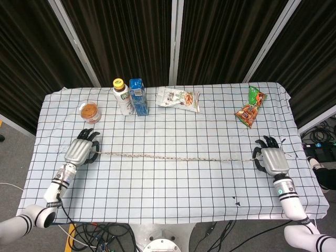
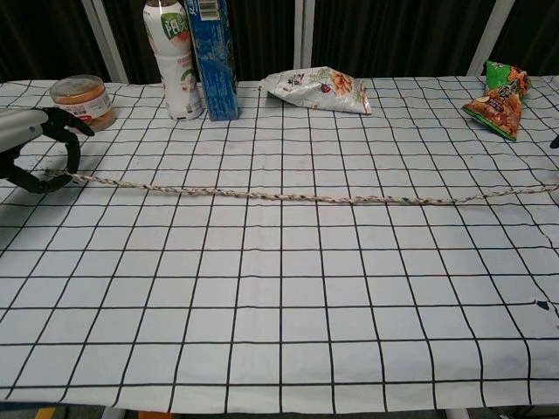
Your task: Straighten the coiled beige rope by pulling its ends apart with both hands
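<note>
The beige rope [image 1: 173, 157] lies in a nearly straight line across the checked tablecloth [image 1: 168, 189], also seen in the chest view as the rope [image 2: 297, 196]. My left hand [image 1: 80, 151] pinches its left end near the table's left side; in the chest view that left hand [image 2: 31, 153] shows at the frame's left edge with fingers curled round the rope end. My right hand [image 1: 271, 159] holds the right end near the table's right edge. The chest view shows almost nothing of the right hand, and the rope runs off its right border.
Along the back stand a small jar [image 1: 90, 111], a white bottle [image 1: 122, 97], a blue carton [image 1: 138, 96], a white snack bag [image 1: 179, 99] and an orange-green snack bag [image 1: 251, 106]. The table's front half holds only cloth.
</note>
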